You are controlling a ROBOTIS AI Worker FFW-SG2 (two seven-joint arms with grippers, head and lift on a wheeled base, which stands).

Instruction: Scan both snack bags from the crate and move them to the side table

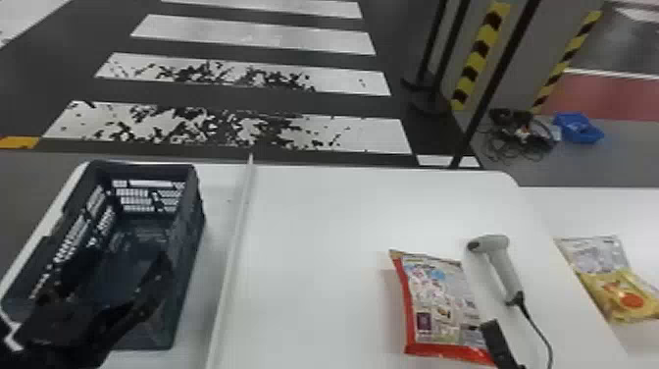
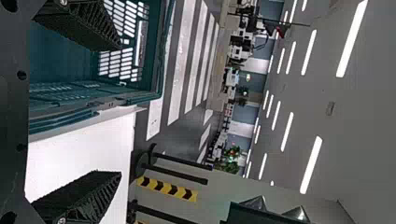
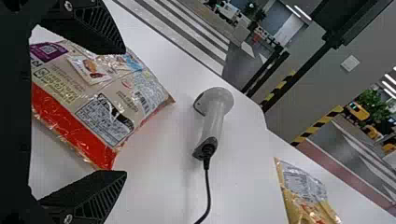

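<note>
The red snack bag (image 1: pixel 436 304) lies beside the scanner (image 1: pixel 504 270), the right gripper (image 3: pixel 123 112) spread near it, the left gripper (image 2: pixel 119 111) spread well apart from it at the crate (image 1: pixel 189 275), and an off-centre squeeze could shove bag into scanner

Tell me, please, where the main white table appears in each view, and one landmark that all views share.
Head view: the main white table crosses the lower part, under the crate and the scanner.
Left wrist view: beside the crate.
Right wrist view: under the scanner and the red-edged snack bag.
Shared landmark: white floor stripes.
</note>
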